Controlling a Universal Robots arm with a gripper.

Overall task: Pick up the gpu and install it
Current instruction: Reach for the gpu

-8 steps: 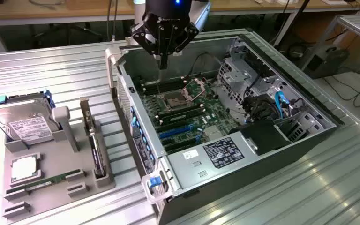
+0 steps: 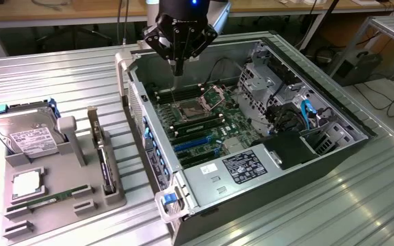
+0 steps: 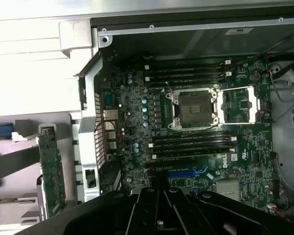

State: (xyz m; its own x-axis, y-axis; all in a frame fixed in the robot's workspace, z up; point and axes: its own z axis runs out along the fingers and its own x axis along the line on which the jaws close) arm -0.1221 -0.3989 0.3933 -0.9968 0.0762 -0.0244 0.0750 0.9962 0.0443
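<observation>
The exterior view took in part of the ribbed metal tabletop [image 2: 53,77], with wooden benches [image 2: 60,13] and loose cables behind it and more cabling on the floor past the edge on the exterior view's right. An open case [image 2: 286,189] lay on its side across the middle of the tabletop, and a grey tray [image 2: 67,179] sat just beside it, toward the edge on the exterior view's left. The gpu [image 2: 102,154] stood on edge in the tray's slot nearest the case, untouched. In the same tray were a hard drive [image 2: 27,136] at the far end and a green memory stick [image 2: 43,201] lying flat near the front end. The gripper [image 2: 178,69] hung over the far end of the case, well apart from the gpu, its fingers clenched together on nothing. The wrist view looked straight down into the case. There the gripper [image 3: 162,196] was a dark shape over the motherboard [image 3: 137,122], whose processor socket [image 3: 193,108] stood open between rows of memory slots, with a blue slot [image 3: 186,173] close to the fingers. The gpu [image 3: 51,169] showed there as a green card outside the case wall.
</observation>
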